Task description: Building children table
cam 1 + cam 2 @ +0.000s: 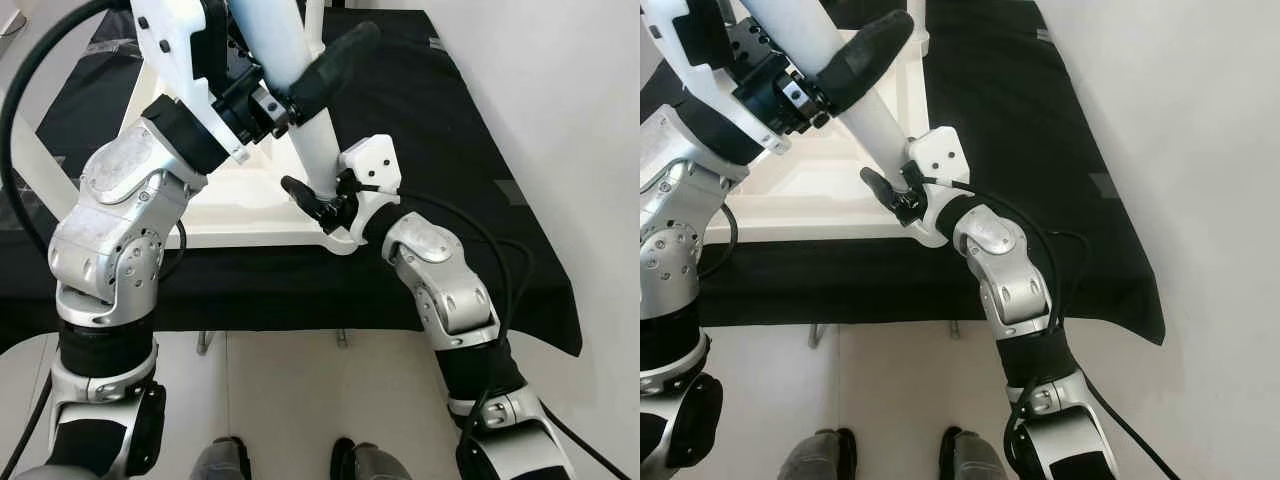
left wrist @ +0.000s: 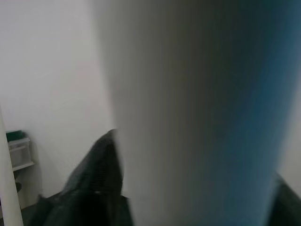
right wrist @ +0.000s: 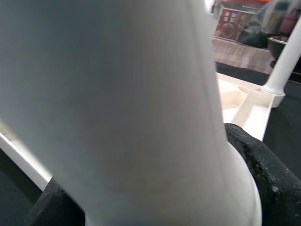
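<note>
Table top (image 1: 235, 205), white, lies underside up on a bench (image 1: 470, 190) draped in black cloth, near its front edge. Nearest, right gripper (image 1: 312, 200) clamps the foot of a white leg (image 1: 312, 150) where it meets the top's corner; both black fingers wrap the tube. Higher, left gripper (image 1: 300, 85) grips the same leg on its upper shaft, fingers closed around it. Farther off, another leg (image 3: 282, 70) already stands fitted. Step judged: seating or screwing this leg into its socket. Next move likely calls for keeping it square while turning or pressing down.
</note>
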You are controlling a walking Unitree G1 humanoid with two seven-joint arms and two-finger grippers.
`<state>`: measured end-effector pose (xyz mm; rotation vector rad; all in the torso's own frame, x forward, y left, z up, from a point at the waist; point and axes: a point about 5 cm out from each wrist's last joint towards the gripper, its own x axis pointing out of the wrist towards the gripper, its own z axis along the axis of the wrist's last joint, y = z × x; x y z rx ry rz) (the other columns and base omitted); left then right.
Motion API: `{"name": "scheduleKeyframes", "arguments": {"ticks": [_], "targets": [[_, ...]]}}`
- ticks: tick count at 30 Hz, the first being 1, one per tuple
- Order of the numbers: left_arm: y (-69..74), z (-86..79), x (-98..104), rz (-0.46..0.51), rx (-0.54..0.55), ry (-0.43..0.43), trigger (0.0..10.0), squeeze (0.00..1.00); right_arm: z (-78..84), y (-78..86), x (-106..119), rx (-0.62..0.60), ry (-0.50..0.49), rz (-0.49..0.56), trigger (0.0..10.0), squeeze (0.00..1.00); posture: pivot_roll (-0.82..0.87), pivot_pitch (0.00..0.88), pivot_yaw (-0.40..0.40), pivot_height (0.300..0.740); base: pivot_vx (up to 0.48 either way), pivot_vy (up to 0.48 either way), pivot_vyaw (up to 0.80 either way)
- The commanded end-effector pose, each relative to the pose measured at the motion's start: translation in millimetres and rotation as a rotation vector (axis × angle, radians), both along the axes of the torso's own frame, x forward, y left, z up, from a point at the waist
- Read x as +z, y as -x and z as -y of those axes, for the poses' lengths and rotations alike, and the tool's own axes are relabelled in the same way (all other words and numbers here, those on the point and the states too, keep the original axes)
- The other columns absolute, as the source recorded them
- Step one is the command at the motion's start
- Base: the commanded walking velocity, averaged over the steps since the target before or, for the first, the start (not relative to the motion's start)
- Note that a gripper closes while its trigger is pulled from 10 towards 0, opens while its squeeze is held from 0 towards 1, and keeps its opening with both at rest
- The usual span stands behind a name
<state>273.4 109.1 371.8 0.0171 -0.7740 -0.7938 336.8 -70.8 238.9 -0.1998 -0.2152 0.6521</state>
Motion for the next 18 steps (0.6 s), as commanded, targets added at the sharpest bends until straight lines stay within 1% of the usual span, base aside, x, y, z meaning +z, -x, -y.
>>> {"name": "scheduleKeyframes", "arguments": {"ticks": [1, 8, 14, 15, 16, 17, 18], "targets": [[1.7, 4.2, 2.8, 0.019, -0.036, 0.003, 0.0, 0.0, -4.0, 0.4, -3.2, 0.004, 0.023, 0.001, 10.0, 0.0, 0.1, 0.132, -0.054, 0.74, 0.0, 0.0, 0.0], [-0.2, 3.5, 2.9, 0.005, -0.055, 0.012, 0.0, 0.0, -1.7, -1.5, -6.7, -0.025, 0.035, -0.005, 10.0, 0.0, 0.1, 0.13, -0.052, 0.74, 0.0, 0.0, 0.0], [-1.3, 2.0, 4.2, -0.007, -0.103, 0.012, 0.0, 0.0, -0.1, -3.8, -9.1, -0.051, 0.052, -0.003, 10.0, 0.0, 0.1, 0.131, -0.05, 0.74, 0.0, 0.0, 0.0], [-0.4, 1.6, 4.0, -0.009, -0.131, -0.01, 0.0, 0.0, -0.1, -3.0, -8.4, -0.021, 0.029, -0.016, 10.0, 1.0, 0.1, 0.132, -0.049, 0.74, 0.0, 0.0, 0.0], [1.9, 1.0, 1.6, -0.011, -0.18, -0.07, 0.0, 0.0, -0.8, -1.1, -6.0, 0.028, 0.004, -0.02, 10.0, 1.0, 0.1, 0.131, -0.048, 0.74, 0.0, 0.0, 0.0], [1.9, 1.0, 1.6, -0.011, -0.18, -0.07, 0.0, 0.0, -0.8, -1.1, -6.0, 0.028, 0.004, -0.02, 10.0, 1.0, 0.1, 0.131, -0.048, 0.74, 0.0, 0.0, 0.0], [3.6, 0.6, -0.4, -0.013, -0.214, -0.114, 0.0, 0.0, -1.3, 0.3, -4.2, 0.063, -0.013, -0.022, 10.0, 1.0, 0.1, 0.131, -0.048, 0.74, 0.0, 0.0, 0.0]]}}
